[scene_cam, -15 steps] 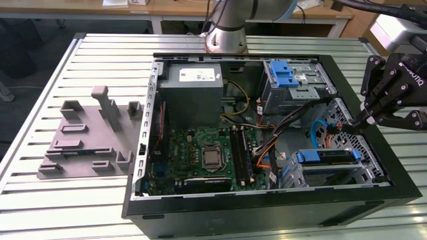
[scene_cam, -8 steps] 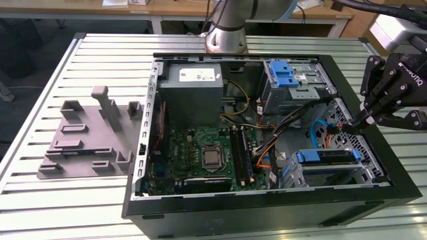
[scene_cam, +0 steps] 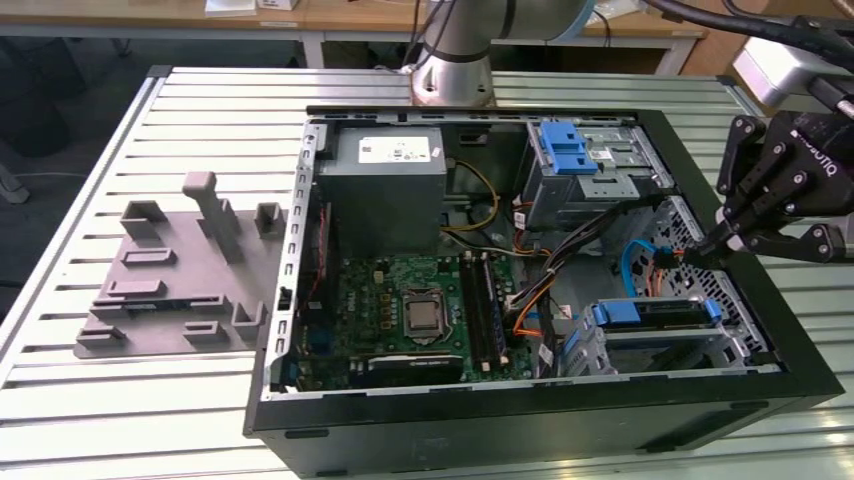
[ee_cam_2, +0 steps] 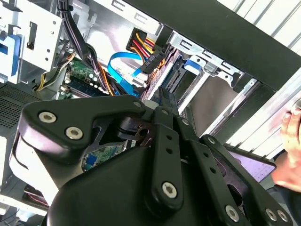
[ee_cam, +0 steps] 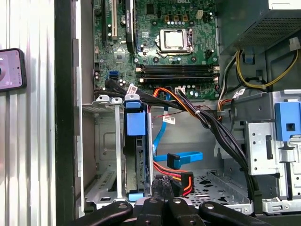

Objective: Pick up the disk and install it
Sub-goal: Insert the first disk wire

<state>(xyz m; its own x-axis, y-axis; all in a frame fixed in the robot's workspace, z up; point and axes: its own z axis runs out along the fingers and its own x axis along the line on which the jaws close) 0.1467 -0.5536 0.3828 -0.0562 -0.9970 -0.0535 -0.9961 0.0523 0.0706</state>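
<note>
On the slatted table (scene_cam: 80,400), the open computer case (scene_cam: 747,290) lies on its side. Inside its near corner, the disk (scene_cam: 650,313) sits in the drive cage (ee_cam: 101,155). The gripper (scene_cam: 722,247) hovers at the case's edge beside the cage, fingers pinched together, holding the orange-wired power cable.

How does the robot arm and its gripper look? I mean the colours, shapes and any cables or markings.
The arm is a round silver-grey metal column rising from a wider round base. The gripper is matte black, built of flat linkage bars joined by silver screws and pins, which both wrist views show clearly, and it carries white lettering on its body. A black cable runs above it.
</note>
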